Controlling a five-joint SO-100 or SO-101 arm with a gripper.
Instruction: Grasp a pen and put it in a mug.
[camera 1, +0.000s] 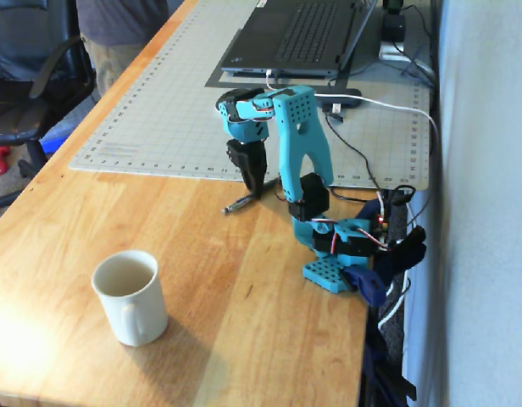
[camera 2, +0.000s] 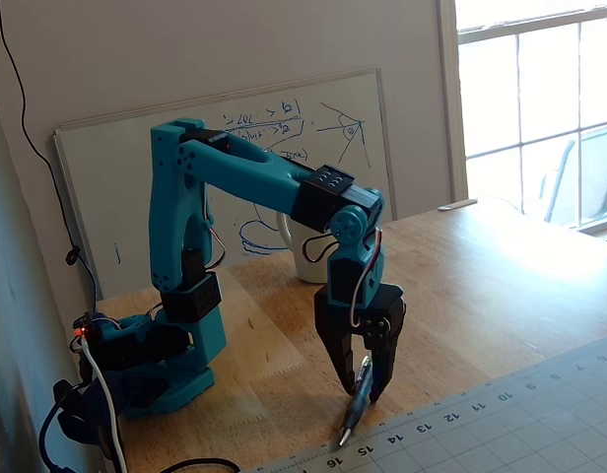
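The dark pen (camera 1: pixel 241 203) lies on the wooden table at the near edge of the cutting mat; in the other fixed view (camera 2: pixel 354 412) its silvery tip points toward the mat. My gripper (camera 1: pixel 254 184) points straight down over the pen's rear part, and its black jaws (camera 2: pixel 366 391) stand narrow, one on each side of the pen, closed against it. The pen still rests on the table. The white mug (camera 1: pixel 130 296) stands upright and empty near the table's front edge, well apart from the gripper. In the other fixed view the mug (camera 2: pixel 305 266) is mostly hidden behind the arm.
A grey cutting mat (camera 1: pixel 193 102) covers the far table, with a laptop (camera 1: pixel 299 34) on it. Cables (camera 1: pixel 388 110) run by the arm's base (camera 1: pixel 337 254) at the right table edge. A whiteboard (camera 2: pixel 116 197) leans on the wall. A chair (camera 1: pixel 24 85) and a person stand at the left.
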